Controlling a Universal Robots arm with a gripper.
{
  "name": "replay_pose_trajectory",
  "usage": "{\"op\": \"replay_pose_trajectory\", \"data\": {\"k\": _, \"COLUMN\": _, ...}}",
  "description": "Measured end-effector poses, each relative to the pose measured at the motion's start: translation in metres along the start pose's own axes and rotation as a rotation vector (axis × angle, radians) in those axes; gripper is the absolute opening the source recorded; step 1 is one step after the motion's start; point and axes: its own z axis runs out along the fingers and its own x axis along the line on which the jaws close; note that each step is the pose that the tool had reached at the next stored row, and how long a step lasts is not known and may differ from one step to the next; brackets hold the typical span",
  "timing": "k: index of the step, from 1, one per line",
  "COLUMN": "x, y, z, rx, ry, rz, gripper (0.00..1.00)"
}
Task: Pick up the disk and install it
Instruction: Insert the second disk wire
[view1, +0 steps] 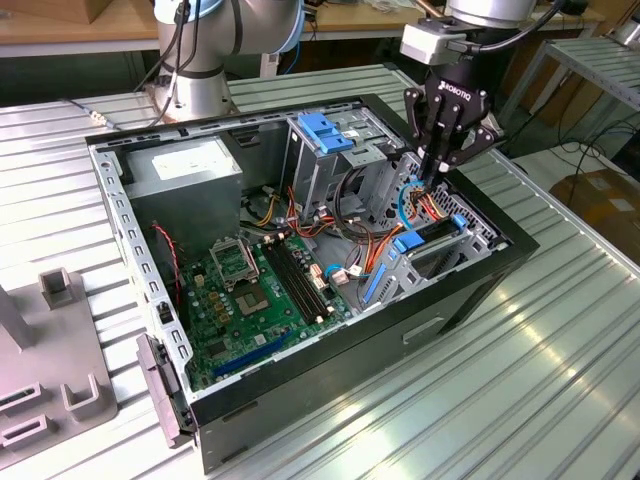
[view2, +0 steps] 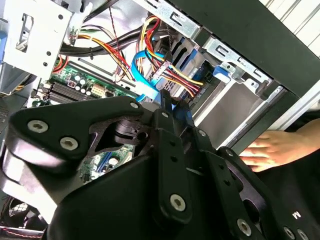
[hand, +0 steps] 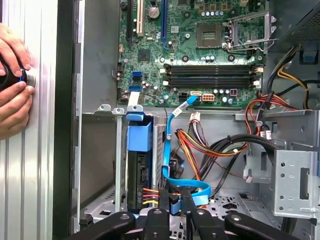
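The disk (view1: 437, 238) sits on edge in the drive bay at the corner of the open computer case (view1: 480, 290) on the exterior view's right, its blue carrier tabs at both ends. In the first wrist view the disk (hand: 139, 175) shows as a dark edge under a blue tab. My gripper (view1: 432, 178) reaches down into the case just beside the bay. Its fingers (hand: 163, 200) are shut on the connector end of a blue flat data cable (hand: 167, 145). In the second wrist view the gripper (view2: 170, 107) pinches that blue cable (view2: 142, 80) amid red and yellow power wires.
A tall grey drive cage with a blue latch (view1: 325, 135) stands left of the gripper in the exterior view. The motherboard (view1: 260, 290) and power supply (view1: 185, 170) fill the case. A person's hands (hand: 12, 85) rest outside the case wall. A grey fixture (view1: 50, 340) sits on the exterior view's left.
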Motion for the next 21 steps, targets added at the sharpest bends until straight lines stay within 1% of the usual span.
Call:
{"op": "replay_pose_trajectory", "data": {"k": 3, "x": -0.0007, "y": 0.0, "z": 0.0036, "rx": 0.0001, "ry": 0.0012, "rz": 0.0, "gripper": 0.24}}
{"op": "replay_pose_trajectory", "data": {"k": 6, "x": -0.0013, "y": 0.0, "z": 0.0068, "rx": 0.0001, "ry": 0.0064, "rz": 0.0, "gripper": 0.24}}
{"op": "replay_pose_trajectory", "data": {"k": 7, "x": -0.0015, "y": 0.0, "z": 0.0076, "rx": 0.0001, "ry": 0.0078, "rz": 0.0, "gripper": 0.23}}
{"op": "replay_pose_trajectory", "data": {"k": 8, "x": -0.0017, "y": 0.0, "z": 0.0086, "rx": 0.0, "ry": 0.01, "rz": 0.0, "gripper": 0.16}}
{"op": "replay_pose_trajectory", "data": {"k": 9, "x": -0.0019, "y": 0.0, "z": 0.0095, "rx": -0.0001, "ry": 0.0112, "rz": 0.0, "gripper": 0.16}}
{"op": "replay_pose_trajectory", "data": {"k": 10, "x": -0.002, "y": 0.0, "z": 0.01, "rx": 0.0, "ry": 0.0113, "rz": 0.0, "gripper": 0.16}}
{"op": "replay_pose_trajectory", "data": {"k": 12, "x": 0.0007, "y": 0.0006, "z": 0.0109, "rx": 0.0009, "ry": 0.0108, "rz": 0.001, "gripper": 0.16}}
{"op": "replay_pose_trajectory", "data": {"k": 14, "x": 0.0065, "y": 0.0025, "z": 0.0125, "rx": 0.0039, "ry": 0.0041, "rz": 0.001, "gripper": 0.16}}
{"op": "replay_pose_trajectory", "data": {"k": 17, "x": 0.0132, "y": 0.0063, "z": 0.0154, "rx": 0.0077, "ry": -0.0049, "rz": 0.001, "gripper": 0.16}}
{"op": "replay_pose_trajectory", "data": {"k": 19, "x": 0.0188, "y": 0.0084, "z": 0.0176, "rx": 0.0107, "ry": -0.0099, "rz": 0.002, "gripper": 0.16}}
{"op": "replay_pose_trajectory", "data": {"k": 21, "x": 0.0227, "y": 0.0096, "z": 0.0194, "rx": 0.0131, "ry": -0.0125, "rz": 0.002, "gripper": 0.16}}
